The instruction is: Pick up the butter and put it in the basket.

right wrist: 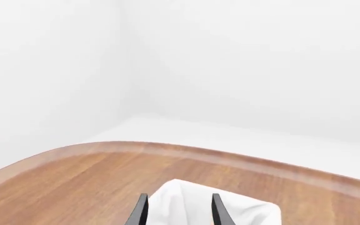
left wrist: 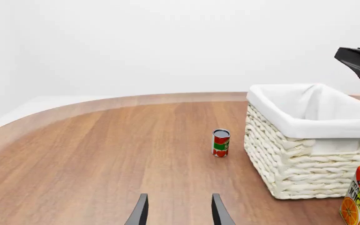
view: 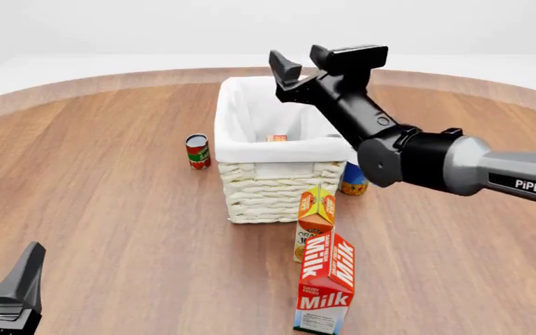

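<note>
Butter lies inside the basket, a small orange patch against the white lining, so the task looks done. The right gripper hangs above the basket, jaws apart and empty (likely just released). The left gripper waits low, jaws apart.

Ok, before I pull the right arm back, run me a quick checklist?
1. Butter in the basket: ok, a small red-orange box shows inside on the lining.
2. Right gripper jaws open and empty: ok.
3. Right gripper above the basket rim: ok.
4. Juice carton and milk carton upright: ok.
5. Left gripper open, away from the basket: ok.
6. Butter lying flat: cannot tell.
</note>
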You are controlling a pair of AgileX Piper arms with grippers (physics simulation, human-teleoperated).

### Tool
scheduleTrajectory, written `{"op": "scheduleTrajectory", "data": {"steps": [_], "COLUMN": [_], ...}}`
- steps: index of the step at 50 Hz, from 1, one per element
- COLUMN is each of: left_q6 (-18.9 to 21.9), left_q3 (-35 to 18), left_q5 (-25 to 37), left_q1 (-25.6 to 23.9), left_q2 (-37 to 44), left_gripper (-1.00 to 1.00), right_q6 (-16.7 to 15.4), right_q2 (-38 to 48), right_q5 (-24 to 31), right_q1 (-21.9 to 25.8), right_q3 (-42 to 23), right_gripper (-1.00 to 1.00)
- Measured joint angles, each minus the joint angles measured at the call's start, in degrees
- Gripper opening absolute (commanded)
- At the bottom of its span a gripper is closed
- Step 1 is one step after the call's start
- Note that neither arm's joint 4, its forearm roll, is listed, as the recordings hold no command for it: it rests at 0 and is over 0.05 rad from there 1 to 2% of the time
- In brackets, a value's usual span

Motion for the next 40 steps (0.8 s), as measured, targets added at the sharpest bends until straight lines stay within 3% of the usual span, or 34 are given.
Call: {"op": "scheduleTrajectory", "data": {"steps": [7, 14, 20, 33, 40], "left_q6": [0.00, 0.00, 0.00, 0.00, 0.00], "left_q3": [0.00, 0.00, 0.00, 0.00, 0.00], "left_q5": [0.00, 0.00, 0.00, 0.00, 0.00], "left_q1": [0.00, 0.00, 0.00, 0.00, 0.00], "left_q2": [0.00, 0.00, 0.00, 0.00, 0.00], "left_gripper": [1.00, 1.00, 1.00, 1.00, 1.00], "right_q6": [0.59, -1.12, -1.82, -1.64, -1.16], "right_q2": [-2.00, -4.95, -9.08, -17.54, -33.12], "right_q5": [-7.10, -17.61, -23.35, -28.45, -29.40], "right_q1": [1.14, 2.92, 3.32, 3.07, -0.50], "right_q3": [5.15, 13.34, 18.84, 26.25, 38.24], "right_gripper": [1.00, 1.00, 1.00, 1.00, 1.00]}}
